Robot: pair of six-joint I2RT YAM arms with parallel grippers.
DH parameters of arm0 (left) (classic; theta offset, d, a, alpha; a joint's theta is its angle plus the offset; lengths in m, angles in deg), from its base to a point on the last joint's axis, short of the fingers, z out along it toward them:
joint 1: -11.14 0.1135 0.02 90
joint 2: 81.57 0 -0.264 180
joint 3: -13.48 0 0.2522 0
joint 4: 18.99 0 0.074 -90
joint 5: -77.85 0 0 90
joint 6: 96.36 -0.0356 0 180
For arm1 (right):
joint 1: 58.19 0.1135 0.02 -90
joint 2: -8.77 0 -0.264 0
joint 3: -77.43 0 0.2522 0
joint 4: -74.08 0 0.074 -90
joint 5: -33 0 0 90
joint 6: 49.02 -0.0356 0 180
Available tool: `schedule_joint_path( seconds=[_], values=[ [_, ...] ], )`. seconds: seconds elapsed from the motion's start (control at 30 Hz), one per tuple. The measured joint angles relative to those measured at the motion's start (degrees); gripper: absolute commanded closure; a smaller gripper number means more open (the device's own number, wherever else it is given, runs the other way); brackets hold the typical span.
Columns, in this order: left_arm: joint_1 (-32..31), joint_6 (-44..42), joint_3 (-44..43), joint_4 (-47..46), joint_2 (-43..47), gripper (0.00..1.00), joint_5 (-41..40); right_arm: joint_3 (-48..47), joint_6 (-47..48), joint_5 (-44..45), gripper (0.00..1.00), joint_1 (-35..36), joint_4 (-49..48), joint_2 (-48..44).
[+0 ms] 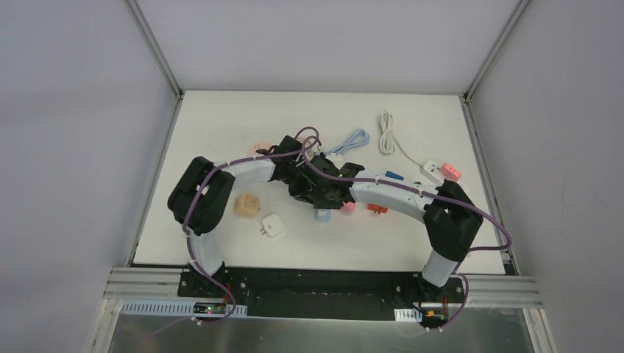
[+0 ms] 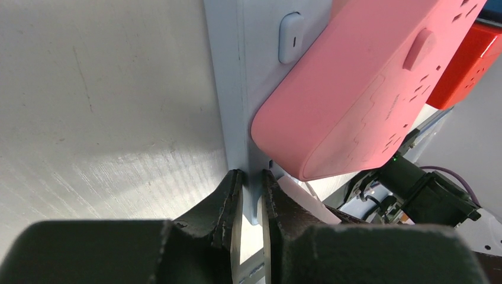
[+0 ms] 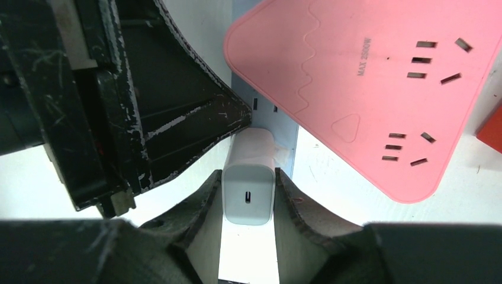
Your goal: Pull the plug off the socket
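You can read one printed line: "MAX 2500W", in small darker capitals on the face of the pink power strip (image 3: 355,89) at the middle of the table. In the right wrist view it runs beside a group of socket slots. The same face carries a raised triangle outline, a sign without letters. On the light-blue socket strip (image 2: 245,77), the rounded button (image 2: 291,36) bears a single short vertical bar. From the top camera no lettering is legible to you.

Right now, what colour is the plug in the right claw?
The plug is white, seen best in the right wrist view.
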Motion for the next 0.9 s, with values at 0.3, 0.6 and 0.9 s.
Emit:
schedule_joint_path(
  seconds=[0.3, 0.6, 0.9],
  values=[
    [-0.7, 0.0, 0.1, -0.1, -0.1, 0.98, 0.7, -0.5, -0.2, 2.0, 1.0, 0.8, 2.3, 0.0],
    [-0.6, -0.1, -0.5, 0.8, -0.5, 0.99, 1.0, -2.8, 1.7, 1.6, 1.0, 0.8, 1.9, -5.3],
    [-0.6, -0.4, -1.9, 2.6, -1.2, 0.99, 1.0, -7.5, 4.0, 6.8, 1.0, 2.8, 4.3, -3.9]
  ],
)
